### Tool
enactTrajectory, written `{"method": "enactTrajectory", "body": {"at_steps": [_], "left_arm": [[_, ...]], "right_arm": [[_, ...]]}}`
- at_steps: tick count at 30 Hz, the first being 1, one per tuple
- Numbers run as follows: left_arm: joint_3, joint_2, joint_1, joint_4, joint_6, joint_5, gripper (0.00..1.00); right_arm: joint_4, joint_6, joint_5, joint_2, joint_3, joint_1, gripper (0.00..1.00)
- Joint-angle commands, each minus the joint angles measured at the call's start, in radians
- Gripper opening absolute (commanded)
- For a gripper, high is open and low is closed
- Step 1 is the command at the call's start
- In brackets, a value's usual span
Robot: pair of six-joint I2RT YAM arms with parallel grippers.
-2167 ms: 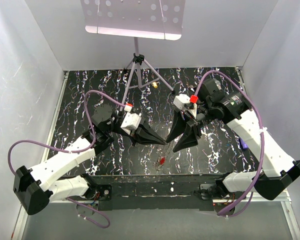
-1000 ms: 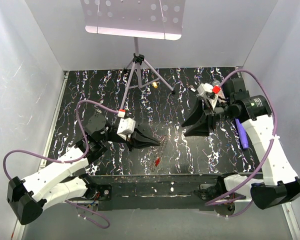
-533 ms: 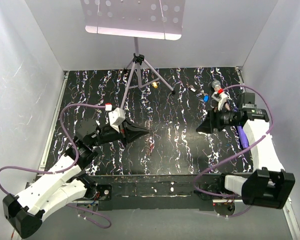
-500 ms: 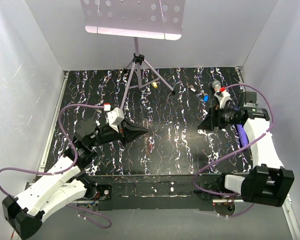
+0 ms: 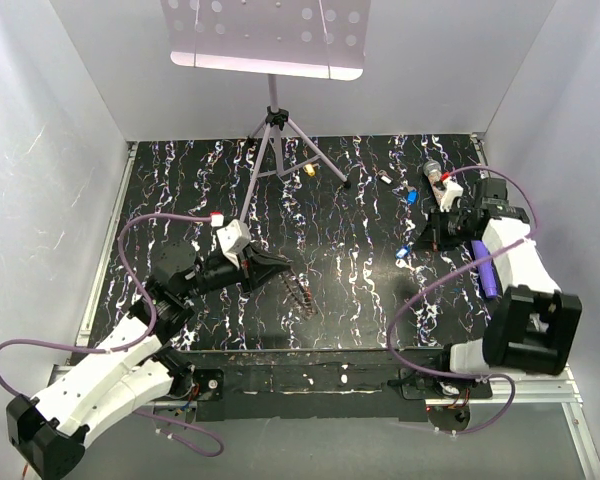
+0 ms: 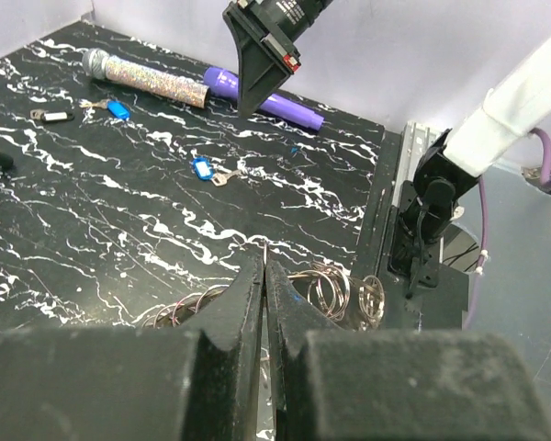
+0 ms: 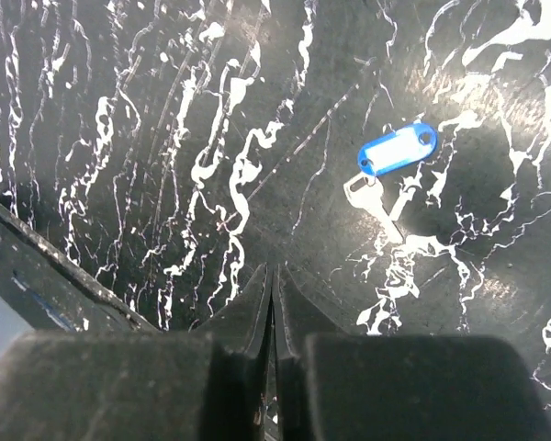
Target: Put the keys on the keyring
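My left gripper (image 5: 286, 264) (image 6: 265, 262) is shut, and a thin metal edge of the keyring shows between its tips. The keyring (image 5: 302, 293) is a chain of grey wire loops that spreads on both sides of the fingers in the left wrist view (image 6: 335, 287). My right gripper (image 5: 427, 240) (image 7: 272, 271) is shut and empty, low over the table. A blue key (image 5: 404, 252) (image 7: 397, 149) (image 6: 203, 167) lies just beside its tips. A second blue key (image 5: 412, 197) (image 6: 118, 109) and a dark-headed key (image 5: 384, 178) (image 6: 51, 116) lie further back.
A glittery tube (image 5: 434, 169) (image 6: 147, 79) and a purple pen (image 5: 485, 276) (image 6: 268, 99) lie by the right wall. A music stand's tripod (image 5: 274, 135) stands at the back centre, a small yellow object (image 5: 309, 171) beside it. The table's front rail (image 5: 310, 375) runs below the keyring.
My left gripper has drawn back to the left with the keyring. My right gripper has pulled away to the right wall. A blue key now shows on the table beside it.
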Motion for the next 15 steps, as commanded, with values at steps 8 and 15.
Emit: {"method": "enactTrajectory", "body": {"at_steps": [8,15], "left_arm": [[-0.053,0.016,0.019,0.145,0.043,0.015,0.00],[-0.067,0.065,0.031,0.194,0.066,0.047,0.00]], "right_arm": [[-0.104,-0.188,-0.015,0.294,0.139,-0.011,0.51],[-0.023,-0.126,0.021,0.371,0.119,-0.003,0.41]]}}
